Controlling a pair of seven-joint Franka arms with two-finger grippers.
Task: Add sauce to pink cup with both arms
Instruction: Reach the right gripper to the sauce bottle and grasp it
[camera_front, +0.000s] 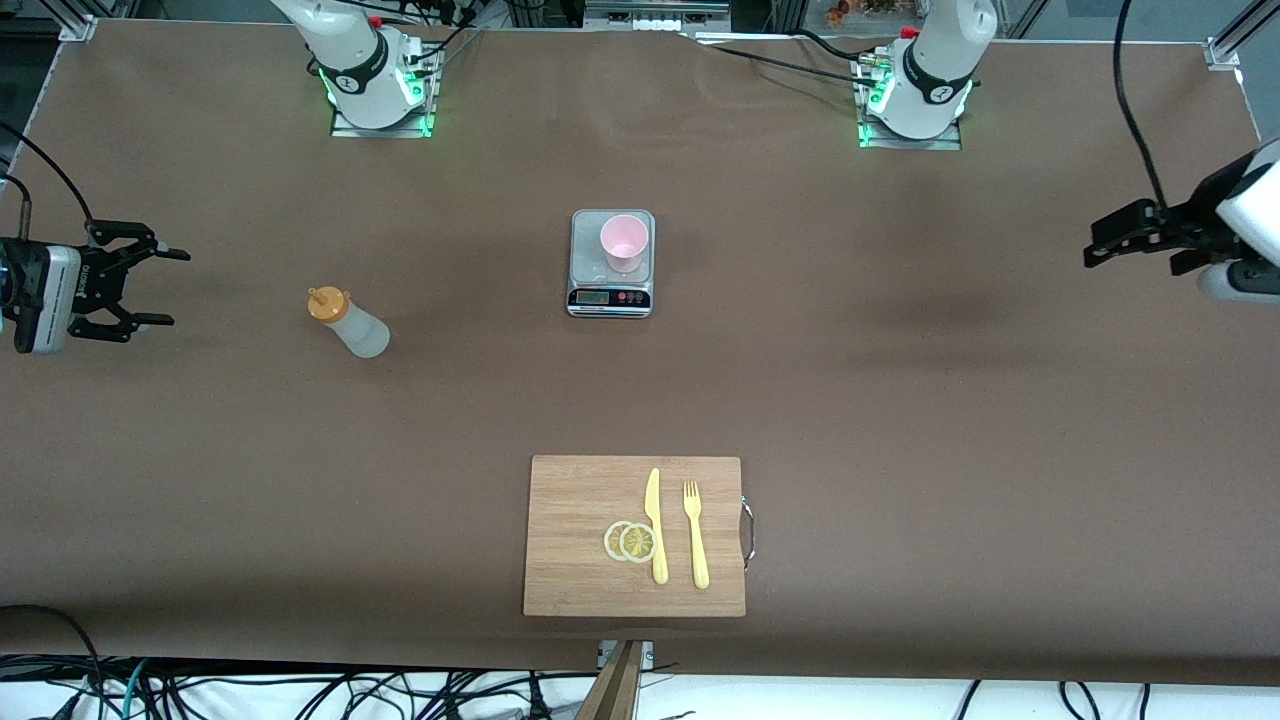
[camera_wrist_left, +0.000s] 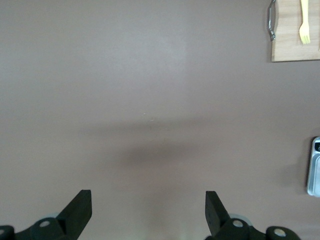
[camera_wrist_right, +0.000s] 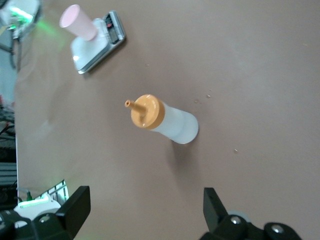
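Sauce sits inside one small translucent whitish squeeze bottle with an orange nozzle cap (camera_front: 348, 322), standing upright on the brown table toward the right arm's end, its long axis vertical. The right gripper (camera_front: 150, 285), fingers spread wide and empty, hovers over the table edge at that end, with the bottle just inward of it toward the middle; this arm is clearly the nearer one, so I judge the first reach is its own. One small pale pink tapered plastic cup (camera_front: 625, 243) stands on one silver kitchen scale (camera_front: 611, 296) at mid-table, well apart from the bottle. The left gripper (camera_front: 1105, 247), also spread apart and holding nothing, waits over the opposite end. Nearer the front camera lies one bamboo cutting board (camera_front: 570, 500) bearing two lemon slices (camera_front: 630, 541), one yellow knife (camera_front: 655, 525) and one yellow fork (camera_front: 696, 535).
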